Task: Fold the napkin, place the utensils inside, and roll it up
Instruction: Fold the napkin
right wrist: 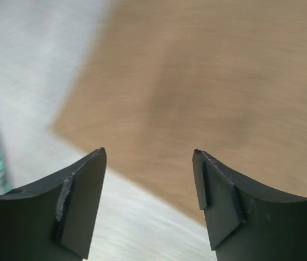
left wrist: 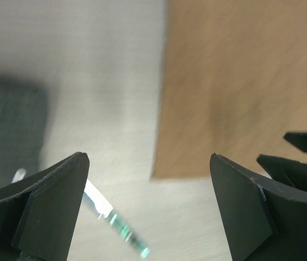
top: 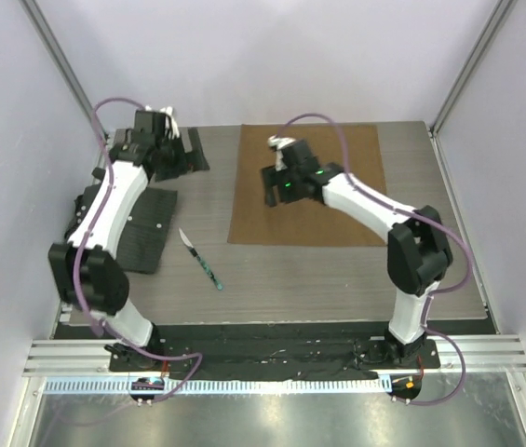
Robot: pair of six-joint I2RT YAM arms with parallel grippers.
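Napkin [top: 309, 186] lies flat and unfolded on the table [top: 337, 279], right of centre and toward the far side. Knife [top: 200, 259] lies on bare table just left of the napkin's near-left corner, not touching it; blade points far-left, handle near-right. Dark mat [top: 146, 228] lies left of the knife, apart from it.

Left gripper [left wrist: 148, 163] is at the far-left, fingers spread wide with nothing between them. Its view is blurred and takes in the mat, the knife and the napkin's edge.

Right gripper [right wrist: 149, 155] is above the napkin's left part, fingers parted, empty. Contact with the cloth: none.
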